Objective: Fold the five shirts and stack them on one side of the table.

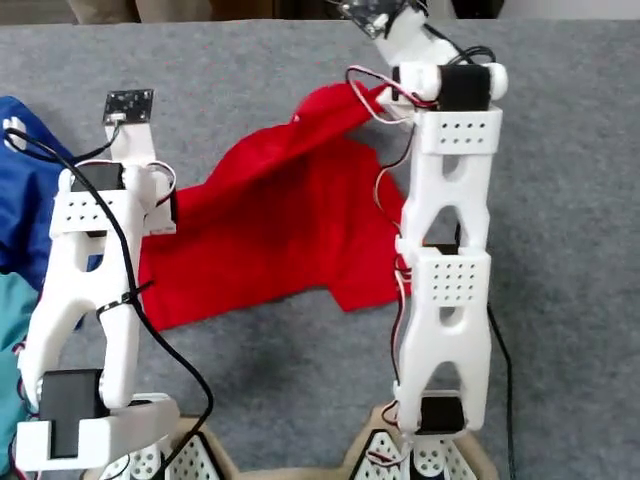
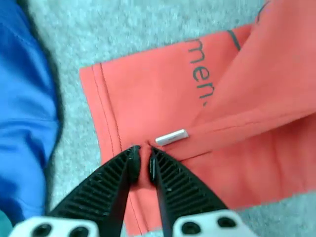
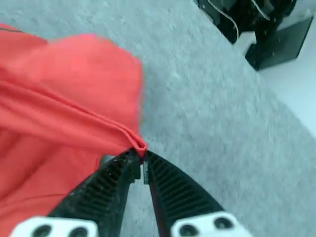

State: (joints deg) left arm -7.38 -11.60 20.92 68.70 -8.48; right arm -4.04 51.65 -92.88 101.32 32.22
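Note:
A red shirt (image 1: 280, 220) lies spread across the middle of the grey table, its far corner lifted off the surface. My left gripper (image 2: 142, 162) is shut on the shirt's hem edge (image 2: 113, 133), close to a small white tag (image 2: 171, 137) and some grey print. My right gripper (image 3: 141, 163) is shut on a folded ridge of the red shirt (image 3: 74, 118), holding that far corner (image 1: 345, 105) raised above the table. A blue shirt (image 1: 20, 190) lies at the table's left edge, with a teal shirt (image 1: 8, 340) in front of it.
Grey cloth covers the table (image 1: 560, 250), and its right side is bare. Beyond the table's far edge stands dark equipment (image 3: 266, 29) on the floor. Cables run along both arms.

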